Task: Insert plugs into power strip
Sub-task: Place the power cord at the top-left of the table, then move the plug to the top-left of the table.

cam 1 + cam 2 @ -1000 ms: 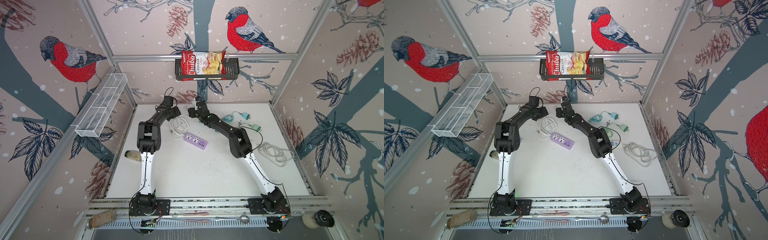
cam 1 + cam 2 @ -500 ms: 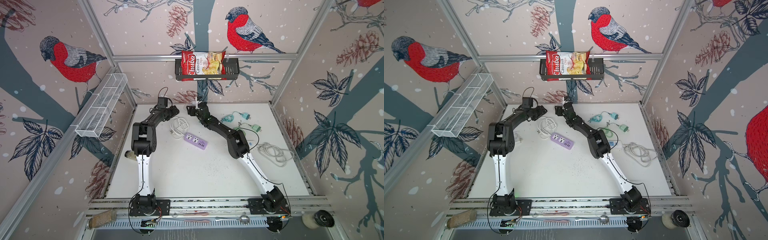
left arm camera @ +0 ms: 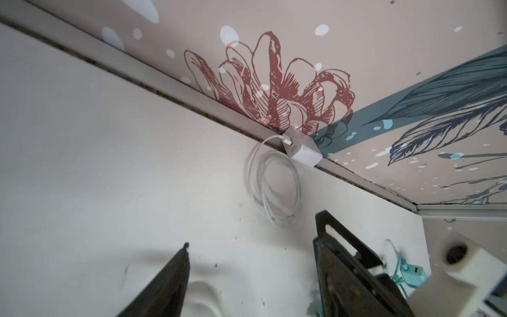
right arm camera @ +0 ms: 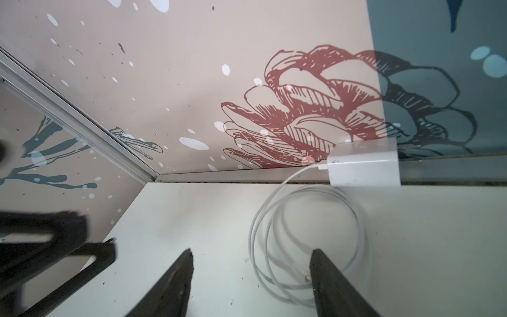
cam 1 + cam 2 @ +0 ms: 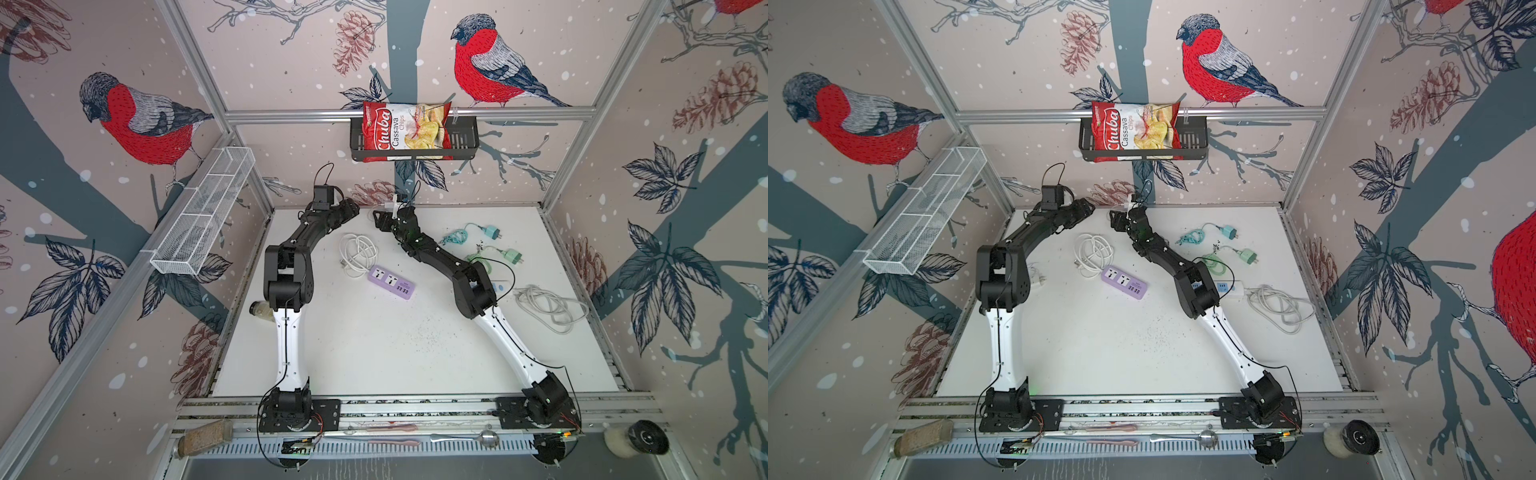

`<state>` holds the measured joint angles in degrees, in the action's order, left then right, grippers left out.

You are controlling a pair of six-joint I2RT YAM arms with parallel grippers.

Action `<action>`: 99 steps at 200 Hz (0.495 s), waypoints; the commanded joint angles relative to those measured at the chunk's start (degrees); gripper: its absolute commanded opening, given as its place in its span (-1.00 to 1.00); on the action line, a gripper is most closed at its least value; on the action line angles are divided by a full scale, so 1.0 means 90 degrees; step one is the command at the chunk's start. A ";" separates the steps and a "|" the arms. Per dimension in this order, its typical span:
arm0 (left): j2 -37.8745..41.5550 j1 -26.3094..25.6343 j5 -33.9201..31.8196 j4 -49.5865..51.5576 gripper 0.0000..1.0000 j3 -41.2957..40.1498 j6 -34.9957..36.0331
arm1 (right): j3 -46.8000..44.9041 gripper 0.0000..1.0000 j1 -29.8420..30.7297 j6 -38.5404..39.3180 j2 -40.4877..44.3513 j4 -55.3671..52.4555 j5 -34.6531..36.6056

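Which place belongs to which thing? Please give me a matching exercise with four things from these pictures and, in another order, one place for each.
Things
1. white plug
2. purple power strip
3. chips bag
4. teal plug

Places
A. in the black basket
B. on the right half of the table
C. at the foot of the back wall
D. near the table's middle

Pairs: 1-C, 2-D, 3-A, 4-B
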<state>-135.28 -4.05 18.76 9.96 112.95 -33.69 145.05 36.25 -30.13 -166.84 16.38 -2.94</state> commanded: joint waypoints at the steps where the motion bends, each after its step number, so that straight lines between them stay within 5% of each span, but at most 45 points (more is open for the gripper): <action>1: -0.0546 -0.0112 -0.0005 0.0233 0.44 0.0804 0.0209 | -0.0091 0.35 -0.0077 -0.0179 0.0279 0.0150 -0.0026; 38: -0.1564 -0.0496 -0.0680 0.0993 0.42 0.2509 0.0553 | -0.1809 0.32 -0.0117 -0.0055 0.1471 0.0793 -0.0017; 65: -0.1724 -0.0717 -0.1247 0.0846 0.43 0.2662 0.0780 | -0.3092 0.31 -0.0179 0.0157 0.2392 0.0973 0.0100; 99: -0.1870 -0.0856 -0.1068 0.0368 0.36 0.2558 0.0667 | -0.5193 0.30 -0.0292 0.0348 0.3659 0.1557 0.0060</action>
<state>-151.37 -11.11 10.13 16.84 136.20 -28.45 107.66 34.28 -29.41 -139.74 24.80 -2.94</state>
